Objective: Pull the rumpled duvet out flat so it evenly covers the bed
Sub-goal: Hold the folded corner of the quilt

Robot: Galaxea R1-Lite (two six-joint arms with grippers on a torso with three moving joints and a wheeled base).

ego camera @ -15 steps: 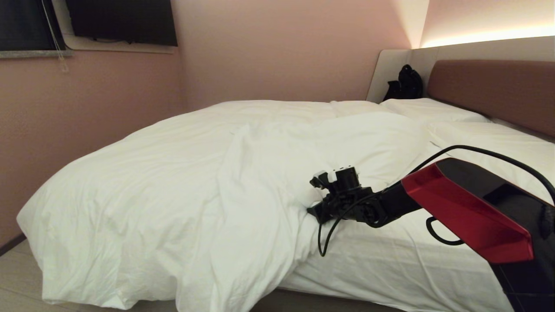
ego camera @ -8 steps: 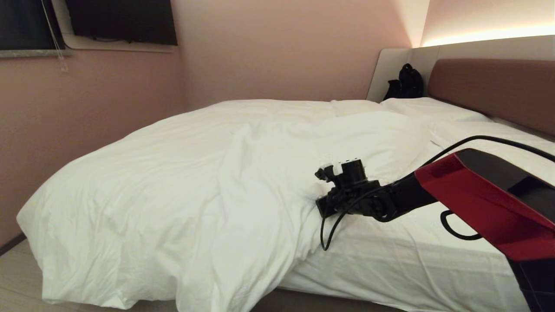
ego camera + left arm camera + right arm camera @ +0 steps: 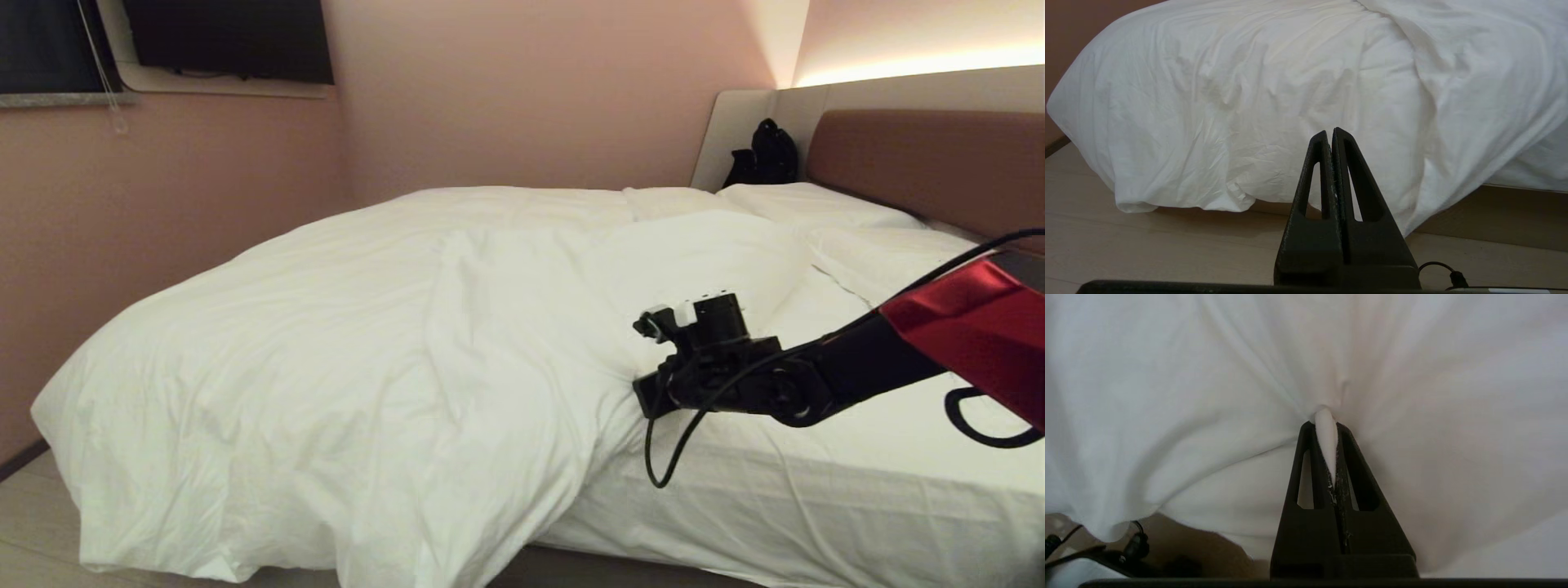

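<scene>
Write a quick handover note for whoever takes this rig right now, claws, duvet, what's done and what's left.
Right claw: shut on a pinch of the duvet, at its edge near the bed's middle.
Left claw: shut, empty, parked low facing the duvet's overhang at the foot end.
Done: grip taken.
Left: the duvet is bunched toward the foot, bare sheet showing toward the pillows. Probably pull toward the headboard, then even it out.

Dim, warm room light. Brightest glow from a hidden strip above the headboard [image 3: 931,171], washing the wall [image 3: 531,98] pink-orange. Soft grey shadows in the folds of the duvet [image 3: 343,343], darker under its hanging edge near the floor [image 3: 1147,249]. Duvet slightly overexposed, with detail lost. Close-up cloth soft and hazy in the right wrist view.
</scene>
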